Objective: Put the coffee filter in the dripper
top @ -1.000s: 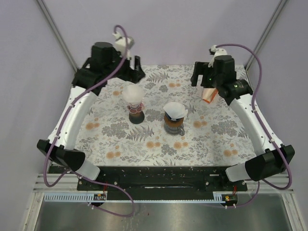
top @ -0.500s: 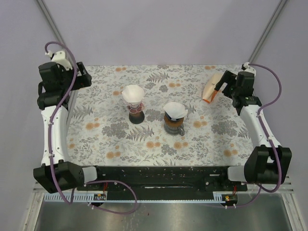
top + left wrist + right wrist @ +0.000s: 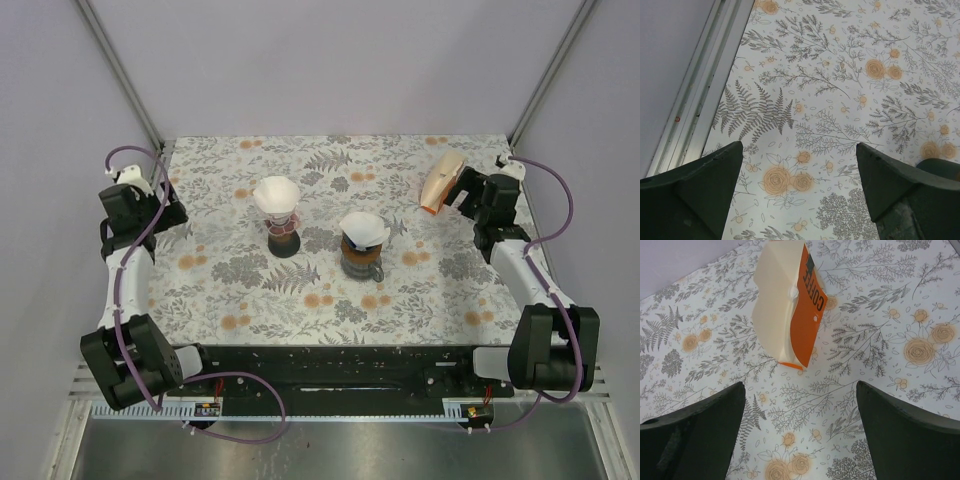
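A white cone-shaped coffee filter sits on top of a dark stand left of the table's middle. A second white filter sits in a dark dripper on a brown glass carafe at the middle. My left gripper is open and empty at the table's left edge, far from both; in the left wrist view it shows only floral cloth between its fingers. My right gripper is open and empty at the right; in the right wrist view it hangs over bare cloth.
A cream and orange coffee bag lies at the back right, just ahead of my right gripper, and shows in the right wrist view. The table's metal edge rail runs beside my left gripper. A floral cloth covers the table.
Both arms have drawn back from the far middle of the table to its left and right sides and folded low. The filters, dripper and coffee bag have not moved.
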